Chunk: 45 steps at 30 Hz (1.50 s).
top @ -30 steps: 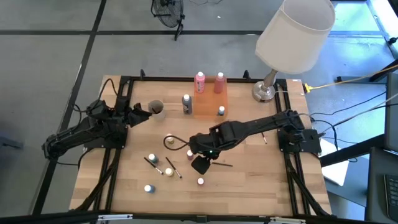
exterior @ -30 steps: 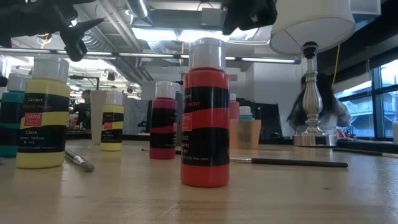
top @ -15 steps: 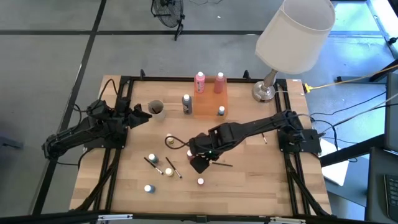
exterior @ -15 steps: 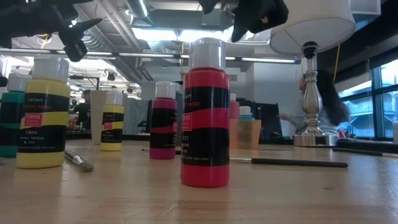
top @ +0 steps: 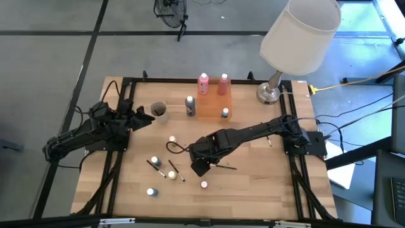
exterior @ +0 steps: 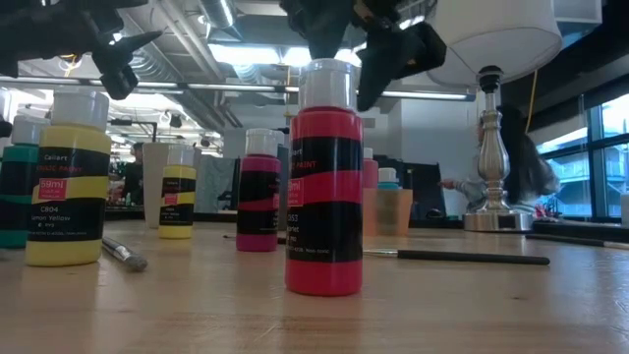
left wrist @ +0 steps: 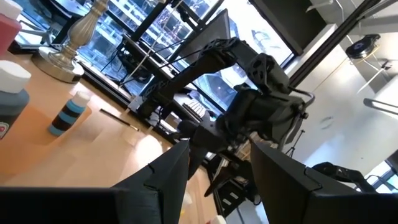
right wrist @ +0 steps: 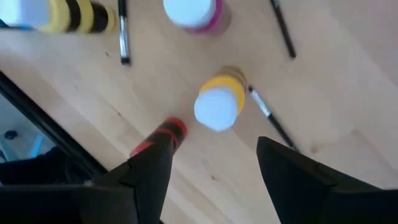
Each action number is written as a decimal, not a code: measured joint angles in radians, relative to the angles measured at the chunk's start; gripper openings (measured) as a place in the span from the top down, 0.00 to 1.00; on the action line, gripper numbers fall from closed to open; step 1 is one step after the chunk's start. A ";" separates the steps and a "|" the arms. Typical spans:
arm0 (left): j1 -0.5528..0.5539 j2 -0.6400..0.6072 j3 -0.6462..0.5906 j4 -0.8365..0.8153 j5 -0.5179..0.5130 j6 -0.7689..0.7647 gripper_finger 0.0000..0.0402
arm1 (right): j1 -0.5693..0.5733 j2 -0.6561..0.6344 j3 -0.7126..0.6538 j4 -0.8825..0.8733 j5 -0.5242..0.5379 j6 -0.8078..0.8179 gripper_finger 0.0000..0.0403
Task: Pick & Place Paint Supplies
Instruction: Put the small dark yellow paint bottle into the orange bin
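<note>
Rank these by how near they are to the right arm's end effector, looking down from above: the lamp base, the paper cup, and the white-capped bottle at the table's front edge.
Measured from the right end effector, open above mid-table:
1. White-capped bottle, just in front of it.
2. Paper cup, back and toward the left arm.
3. Lamp base, far back corner on the right arm's side.

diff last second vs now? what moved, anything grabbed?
The right gripper came down over the table's middle and now hangs open over a yellow bottle. A white-capped bottle that showed is now covered by the arm. Nothing was grabbed or let go. The left gripper stayed beside the cup; the bottles, the brushes and the lamp stayed put.
</note>
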 joint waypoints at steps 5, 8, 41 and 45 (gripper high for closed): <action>0.000 0.000 0.000 -0.040 0.001 0.000 0.58 | -0.003 -0.001 0.000 0.006 0.029 -0.003 0.41; 0.000 0.000 0.000 -0.044 0.001 0.000 0.58 | -0.003 0.004 0.000 0.009 0.045 -0.004 0.41; 0.000 0.000 0.000 -0.042 0.000 0.045 0.58 | -0.016 0.095 0.000 0.064 -0.010 -0.049 0.41; 0.000 0.000 0.000 -0.042 0.000 0.045 0.58 | -0.016 0.097 0.000 0.058 -0.010 -0.049 0.41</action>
